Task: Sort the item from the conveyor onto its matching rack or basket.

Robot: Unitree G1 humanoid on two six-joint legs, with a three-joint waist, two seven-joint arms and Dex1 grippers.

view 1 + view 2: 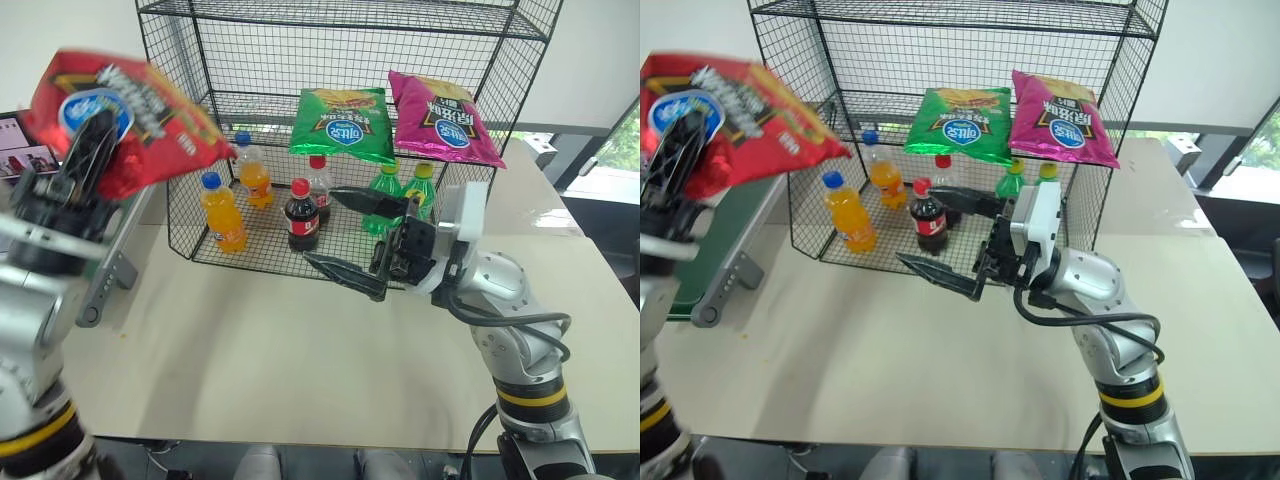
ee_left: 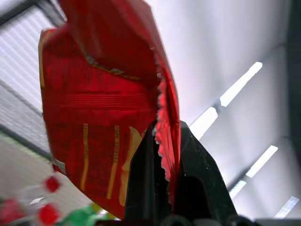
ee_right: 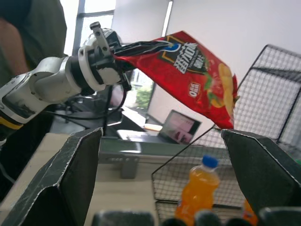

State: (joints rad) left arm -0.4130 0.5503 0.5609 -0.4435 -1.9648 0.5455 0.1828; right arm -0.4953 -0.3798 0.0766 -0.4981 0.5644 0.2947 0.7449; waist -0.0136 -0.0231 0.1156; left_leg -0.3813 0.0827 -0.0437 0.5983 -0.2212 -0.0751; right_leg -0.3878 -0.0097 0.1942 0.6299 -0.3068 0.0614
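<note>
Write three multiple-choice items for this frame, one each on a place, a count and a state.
1. Where is the red chip bag?
A. lying on the conveyor
B. held in the air by the left tool
C. on the rack's shelf

2. How many chip bags lie on the rack shelf?
A. two
B. one
C. four

3. How does the right tool stand?
A. shut on a bottle
B. shut on nothing
C. open, holding nothing

Answers:
1 B: the black fingers pinch the bag's edge up high.
2 A: a green bag and a magenta bag.
3 C: its fingers are spread wide with nothing between them.
</note>
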